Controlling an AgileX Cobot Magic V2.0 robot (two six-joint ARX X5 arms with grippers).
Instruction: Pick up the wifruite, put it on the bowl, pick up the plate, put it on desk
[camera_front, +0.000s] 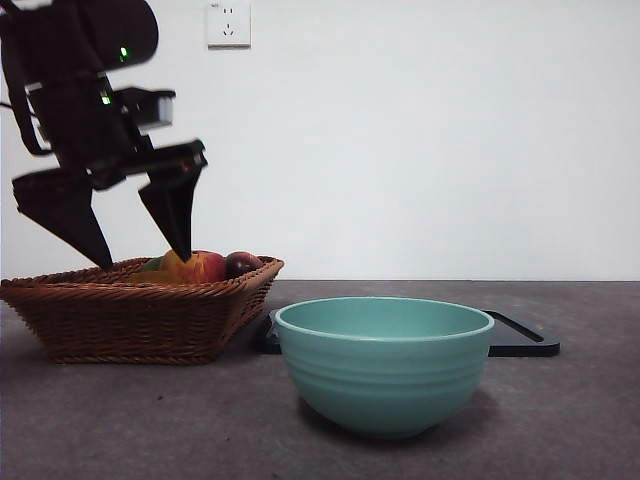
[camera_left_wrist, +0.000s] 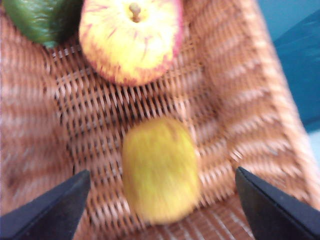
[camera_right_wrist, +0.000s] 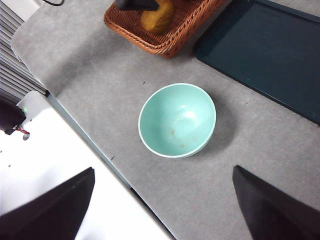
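A yellow-brown oval kiwifruit lies in the brown wicker basket, blurred, and also shows in the right wrist view. My left gripper is open, one jaw on each side of the kiwifruit, not touching it. In the front view the left gripper reaches down into the basket. The pale teal bowl stands empty on the dark grey desk, to the right of the basket. My right gripper is open and empty, high above the bowl.
The basket also holds a red-yellow apple, a green fruit and a dark red fruit. A flat black tray lies behind the bowl. The desk's edge runs close by the bowl.
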